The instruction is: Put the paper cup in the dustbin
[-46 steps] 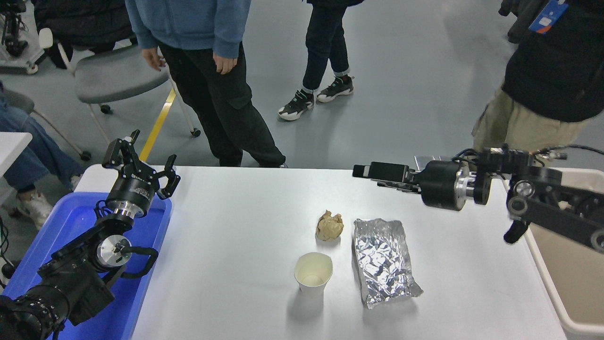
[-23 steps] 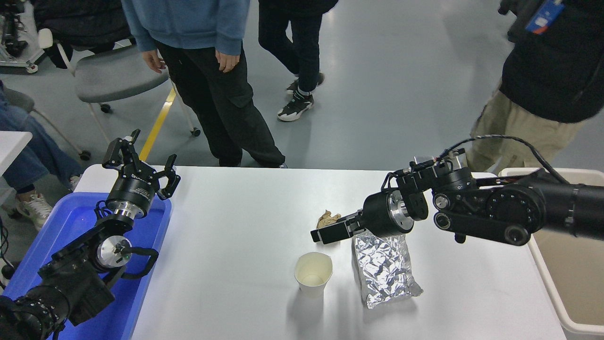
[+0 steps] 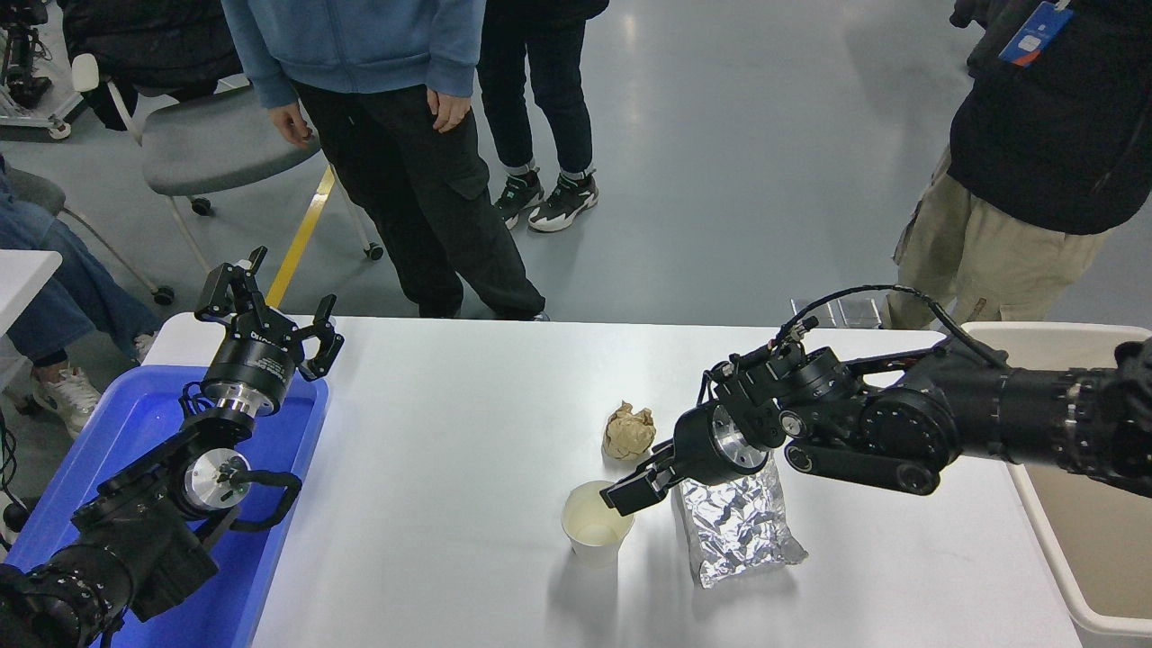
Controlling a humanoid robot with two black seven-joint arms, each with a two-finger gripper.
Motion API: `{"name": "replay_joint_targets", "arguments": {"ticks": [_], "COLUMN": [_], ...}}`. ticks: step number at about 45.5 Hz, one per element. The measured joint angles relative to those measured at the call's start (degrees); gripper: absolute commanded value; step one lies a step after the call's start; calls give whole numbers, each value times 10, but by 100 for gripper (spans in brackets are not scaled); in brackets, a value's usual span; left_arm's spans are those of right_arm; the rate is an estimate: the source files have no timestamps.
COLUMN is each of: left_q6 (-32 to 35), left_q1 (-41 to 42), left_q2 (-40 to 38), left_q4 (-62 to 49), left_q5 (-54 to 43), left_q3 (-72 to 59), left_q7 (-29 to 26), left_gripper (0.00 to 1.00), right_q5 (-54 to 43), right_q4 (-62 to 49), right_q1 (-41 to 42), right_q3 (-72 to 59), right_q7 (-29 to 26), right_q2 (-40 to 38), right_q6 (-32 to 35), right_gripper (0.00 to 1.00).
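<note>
Beyond my white table [image 3: 450,405] the floor [image 3: 765,135] is smooth grey, with pale glare from overhead light and a yellow line [image 3: 301,236] running across it. A grey chair [image 3: 216,144] on castors stands at the far left — people standing just beside it.

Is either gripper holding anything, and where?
Nothing held. The right gripper is at the paper cup rim, no visible grasp; the left gripper is empty.

Right gripper [image 3: 630,493] swung down from high over the far table edge, passed in front of the brown paper ball [image 3: 629,430], now at the paper cup [image 3: 597,524] rim's right side; two pairs of legs behind the table shifted.
</note>
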Motion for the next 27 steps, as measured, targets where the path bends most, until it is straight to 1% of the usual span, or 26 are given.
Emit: {"name": "replay_joint_targets", "arguments": {"ticks": [11, 16, 19, 21, 23, 25, 27], "left_q6": [0, 0, 0, 0, 0, 0, 0], "left_q1": [0, 0, 0, 0, 0, 0, 0], "left_q2": [0, 0, 0, 0, 0, 0, 0], "left_q4": [0, 0, 0, 0, 0, 0, 0], "left_q5": [0, 0, 0, 0, 0, 0, 0], "left_q3": [0, 0, 0, 0, 0, 0, 0], "left_q7": [0, 0, 0, 0, 0, 0, 0], "left_gripper": [100, 100, 100, 100, 100, 100, 100], "right_q5": [-6, -8, -9, -10, -10, -10, -11], "right_q4": [-26, -32, -34, -36, -37, -38, -39], "right_q1": [-16, -19, -20, -20, -20, -20, -20], "right_q3": [-5, -7, -8, -8, -8, -9, -9], "right_q7": [0, 0, 0, 0, 1, 1, 2], "right_q2": [28, 34, 36, 38, 38, 39, 40], "right_q6": [-3, -6, -9, -11, -12, -13, -15], "right_gripper": [97, 89, 80, 70, 56, 38, 28]}}
